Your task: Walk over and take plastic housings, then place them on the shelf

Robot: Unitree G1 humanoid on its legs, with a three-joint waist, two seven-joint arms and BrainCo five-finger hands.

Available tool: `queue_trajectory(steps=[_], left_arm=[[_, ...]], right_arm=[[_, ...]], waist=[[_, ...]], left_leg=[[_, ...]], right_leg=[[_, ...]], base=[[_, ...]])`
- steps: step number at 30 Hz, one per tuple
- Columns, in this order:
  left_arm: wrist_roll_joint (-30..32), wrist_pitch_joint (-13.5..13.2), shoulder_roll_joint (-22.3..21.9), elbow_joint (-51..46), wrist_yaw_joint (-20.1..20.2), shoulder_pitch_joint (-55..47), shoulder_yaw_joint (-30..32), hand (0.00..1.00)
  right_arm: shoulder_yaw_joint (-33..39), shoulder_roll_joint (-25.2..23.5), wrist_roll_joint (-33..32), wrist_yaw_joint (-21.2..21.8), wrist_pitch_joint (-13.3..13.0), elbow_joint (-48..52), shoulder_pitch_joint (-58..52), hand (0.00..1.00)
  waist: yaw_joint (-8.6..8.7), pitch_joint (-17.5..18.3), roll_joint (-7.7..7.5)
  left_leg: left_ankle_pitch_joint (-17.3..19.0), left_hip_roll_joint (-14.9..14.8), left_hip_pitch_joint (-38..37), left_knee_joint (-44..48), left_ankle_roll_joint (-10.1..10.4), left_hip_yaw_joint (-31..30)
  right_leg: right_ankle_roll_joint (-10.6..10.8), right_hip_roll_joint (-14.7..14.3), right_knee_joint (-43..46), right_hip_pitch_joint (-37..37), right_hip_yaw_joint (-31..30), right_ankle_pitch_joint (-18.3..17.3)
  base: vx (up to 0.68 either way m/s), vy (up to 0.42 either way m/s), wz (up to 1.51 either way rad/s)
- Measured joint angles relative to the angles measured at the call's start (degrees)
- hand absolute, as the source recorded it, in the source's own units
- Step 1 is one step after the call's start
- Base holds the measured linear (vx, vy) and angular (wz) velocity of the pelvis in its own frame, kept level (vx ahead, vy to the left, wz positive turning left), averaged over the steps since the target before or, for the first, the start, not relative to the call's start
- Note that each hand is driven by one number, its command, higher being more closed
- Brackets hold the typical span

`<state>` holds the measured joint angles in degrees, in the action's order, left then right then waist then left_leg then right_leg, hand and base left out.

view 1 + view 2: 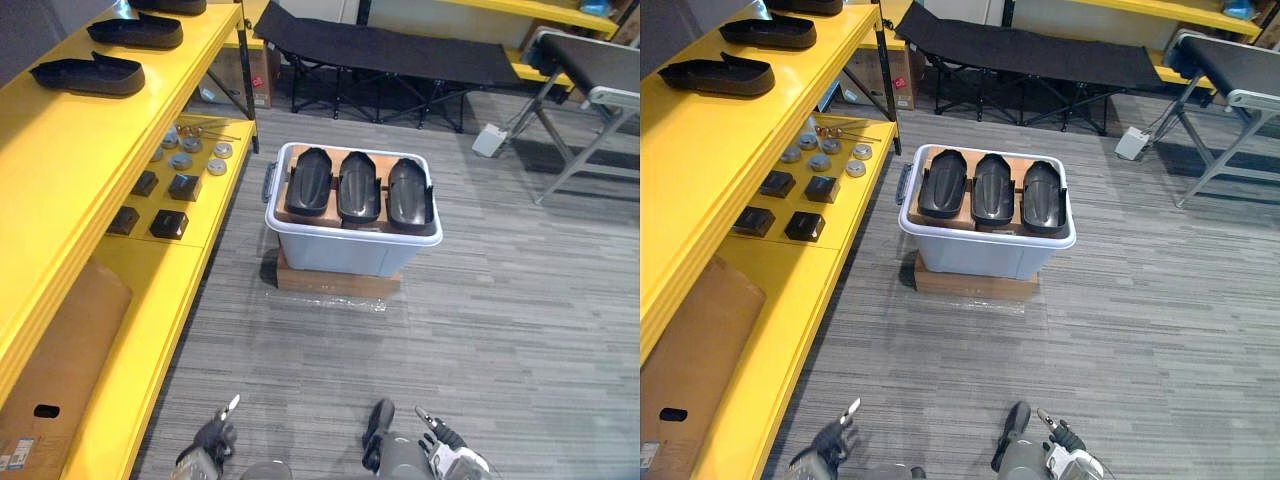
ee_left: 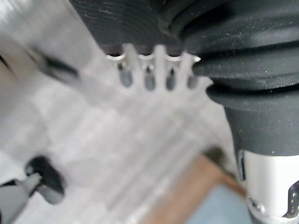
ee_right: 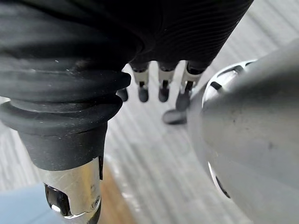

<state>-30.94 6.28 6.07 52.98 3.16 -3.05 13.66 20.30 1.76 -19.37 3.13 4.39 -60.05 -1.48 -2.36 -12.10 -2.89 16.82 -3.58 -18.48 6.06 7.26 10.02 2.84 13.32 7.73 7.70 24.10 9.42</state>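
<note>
Found three black plastic housings point(image 1: 358, 186) lying side by side across the top of a pale grey tote point(image 1: 340, 252), propped on a brown base point(image 1: 335, 282) on the carpet, well apart from both hands. Noted the left hand point(image 1: 215, 435) and right hand point(image 1: 440, 445) low at the near edge of the head views, fingers straight and relaxed in each wrist view, holding nothing. Judged the step in hand to be the walk-up, with no pick begun yet. Best done by closing on the tote squarely, stopping just beside its near wall and keeping off the yellow shelf point(image 1: 60, 160) on the left (its lower boards jut out toward the walking line). Worth settling the stance before reaching, then taking one outer housing rather than the middle one, so as not to nudge its neighbours. Saw similar black housings point(image 1: 88, 75) already on the top board, with bare yellow nearer the robot for the next one. Made out a pale label point(image 1: 12, 462) on the cardboard box point(image 1: 60, 370) on the bottom board, too small to read; spotted no other legible writing.
</note>
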Motion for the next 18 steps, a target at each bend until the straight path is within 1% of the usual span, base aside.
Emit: queue_trajectory(steps=[1, 2, 3, 4, 5, 6, 7, 8, 9, 10, 11, 12, 13, 14, 15, 16, 17, 18], left_arm=[[0.0, 0.6, -2.3, 0.3, -0.1, -0.6, 0.0, 0.00], [0.0, 1.0, -3.8, 0.2, 0.0, -1.6, -0.2, 0.00], [0.0, 1.4, -5.7, 1.1, -0.2, -1.7, -0.4, 0.00], [-0.4, 1.3, -6.5, 2.3, -0.7, -1.5, -0.9, 0.00], [-0.7, 1.5, -6.1, 2.3, -0.8, -1.3, -1.0, 0.00], [-1.1, 1.4, -6.4, 2.7, -1.0, -1.4, -0.9, 0.00], [-3.1, 1.1, -6.0, 2.7, -1.1, -1.3, -0.1, 0.00], [-3.1, 1.1, -5.8, 2.7, -1.1, -1.3, 0.2, 0.00], [-3.4, 0.6, -4.9, 2.7, -1.4, -1.3, 0.8, 0.00], [-4.3, 0.1, -4.9, 2.9, -1.5, -1.3, 1.0, 0.00], [-4.3, 0.1, -4.6, 3.1, -1.6, -1.4, 1.0, 0.00], [-4.5, 0.1, -4.3, 3.8, -1.7, -1.5, 1.0, 0.00], [-4.5, 0.0, -4.4, 4.1, -1.5, -2.2, 1.3, 0.00], [-4.2, 0.0, -4.6, 4.1, -1.4, -2.5, 1.3, 0.00], [-3.1, 0.0, -5.1, 4.1, -1.1, -3.1, 1.3, 0.00], [-1.3, -0.3, -4.9, 4.5, -0.9, -3.3, 1.6, 0.00], [0.0, -0.2, -4.3, 4.5, -0.6, -3.4, 1.5, 0.00], [0.6, -0.2, -3.8, 4.5, -0.5, -3.3, 1.6, 0.00]], right_arm=[[0.8, 1.3, 0.3, -0.6, 0.1, 0.0, 0.3, 0.00], [1.0, 1.7, 0.5, -0.6, 0.5, -0.1, 0.3, 0.00], [0.9, 2.5, 0.6, -0.6, 1.0, -0.3, 0.8, 0.00], [0.9, 2.7, 1.0, -0.6, 1.3, -1.5, 1.4, 0.00], [0.7, 2.7, 1.4, -0.6, 1.6, -2.1, 1.5, 0.00], [0.3, 2.8, 2.3, -0.5, 2.1, -2.5, 1.6, 0.00], [-0.4, 3.3, 2.4, -0.5, 2.2, -3.5, 1.4, 0.00], [-0.7, 3.4, 2.4, -0.5, 2.2, -3.6, 1.4, 0.00], [-0.9, 3.9, 3.4, -0.6, 2.1, -3.9, 1.3, 0.00], [-0.3, 4.2, 4.5, -0.6, 2.1, -4.9, 1.4, 0.00], [0.1, 4.3, 4.5, -0.7, 2.1, -5.3, 1.4, 0.00], [1.1, 4.6, 4.5, -0.8, 1.9, -5.6, 1.6, 0.00], [1.2, 4.9, 4.4, -1.1, 1.2, -5.5, 2.1, 0.00], [1.2, 5.0, 4.4, -1.5, 0.7, -5.5, 2.4, 0.00], [1.6, 5.1, 4.5, -2.2, 0.1, -5.2, 2.7, 0.00], [1.7, 4.1, 4.5, -3.0, -0.6, -5.1, 3.1, 0.00], [1.7, 3.4, 4.5, -3.1, -0.7, -5.1, 3.1, 0.00], [1.7, 3.1, 4.5, -3.1, -0.7, -5.0, 3.0, 0.00]], waist=[[-0.60, 0.8, 4.14], [-0.54, 1.5, 4.37], [-0.38, 1.6, 5.24], [-0.27, 1.6, 5.60], [-0.25, 1.6, 5.58], [-0.12, 1.6, 5.52], [-0.04, 1.8, 5.79], [-0.07, 1.7, 5.62], [-0.10, 1.7, 6.28], [-0.29, 1.6, 6.71], [-0.36, 1.5, 6.61], [-0.98, 1.4, 6.32], [-1.79, 1.3, 6.15], [-1.87, 1.3, 6.21], [-1.89, 1.5, 7.04], [-2.53, 2.1, 5.90], [-2.77, 2.4, 5.11], [-2.67, 2.7, 3.86]], left_leg=[[1.1, -3.8, -0.4, 0.9, 0.4, 1.3], [0.2, -4.6, 0.2, 1.8, 1.8, 1.9], [-0.8, -5.6, 0.6, 3.2, 2.8, 1.8], [-2.8, -6.2, 1.8, 5.8, 3.3, 1.5], [-4.0, -6.5, 2.9, 7.8, 3.3, 1.5], [-6.6, -7.3, 5.6, 14.6, 3.3, 1.2], [-11.7, -9.2, 11.4, 27.6, 2.5, -0.7], [-12.9, -9.7, 12.9, 30.5, 2.5, -1.2], [-13.9, -12.2, 18.2, 41.6, 1.8, -1.8], [-10.0, -13.4, 22.0, 47.8, 1.3, -1.2], [-8.3, -13.1, 23.4, 48.3, 0.7, -0.6], [-5.6, -11.2, 24.8, 44.7, 0.4, 0.5], [-4.3, -8.0, 24.8, 34.6, 0.4, 1.6], [-4.3, -6.4, 24.6, 28.3, 0.3, 1.7], [-6.6, -4.2, 24.5, 15.1, -0.5, 1.6], [-8.1, -2.6, 23.1, 11.4, -4.9, 3.3], [-8.5, -1.6, 22.5, 9.6, -5.2, 3.5], [-8.9, -0.6, 22.4, 8.2, -5.9, 3.7]], right_leg=[[-1.4, -3.2, 2.7, 0.6, 1.1, -0.5], [-1.8, -3.7, 3.8, 1.0, 1.1, -3.8], [-2.2, -4.5, 4.7, 1.5, 1.1, -5.1], [-2.5, -5.0, 5.5, 1.6, 1.1, -6.9], [-2.7, -5.3, 5.4, 1.2, 1.0, -7.5], [-3.0, -6.0, 4.5, -0.1, 0.9, -8.7], [-3.4, -7.3, 2.0, -3.1, 0.6, -10.0], [-3.5, -7.5, 1.3, -3.8, 0.5, -10.1], [-3.8, -8.8, -0.9, -6.4, 0.5, -10.9], [-3.6, -9.4, -2.1, -9.6, 0.6, -11.7], [-3.5, -9.4, -2.6, -11.1, 0.6, -12.0], [-2.9, -8.7, -3.3, -13.5, -0.1, -12.5], [-2.0, -7.7, -3.5, -14.9, -1.4, -13.0], [-1.4, -7.3, -3.6, -15.3, -1.9, -13.2], [0.0, -7.5, -3.8, -15.6, -2.7, -13.5], [1.5, -6.8, -4.4, -15.7, -3.9, -13.4], [1.9, -6.2, -5.2, -15.7, -3.8, -13.1], [2.5, -5.5, -5.9, -15.7, -3.7, -12.8]], base=[[0.52, -0.269, -0.15], [0.46, -0.258, -0.33], [0.53, -0.354, -0.18], [0.43, -0.320, -0.17], [0.39, -0.289, -0.16], [0.35, -0.250, -0.19], [0.34, -0.234, -0.15], [0.32, -0.190, -0.09], [0.31, -0.159, -0.06], [0.31, -0.137, -0.06], [0.31, -0.087, -0.16], [0.27, -0.003, -0.40], [0.31, 0.069, -0.49], [0.24, 0.116, -0.52], [0.31, 0.163, -0.43], [0.28, 0.118, -0.33], [0.30, 0.103, -0.14], [0.32, 0.092, 0.05]])
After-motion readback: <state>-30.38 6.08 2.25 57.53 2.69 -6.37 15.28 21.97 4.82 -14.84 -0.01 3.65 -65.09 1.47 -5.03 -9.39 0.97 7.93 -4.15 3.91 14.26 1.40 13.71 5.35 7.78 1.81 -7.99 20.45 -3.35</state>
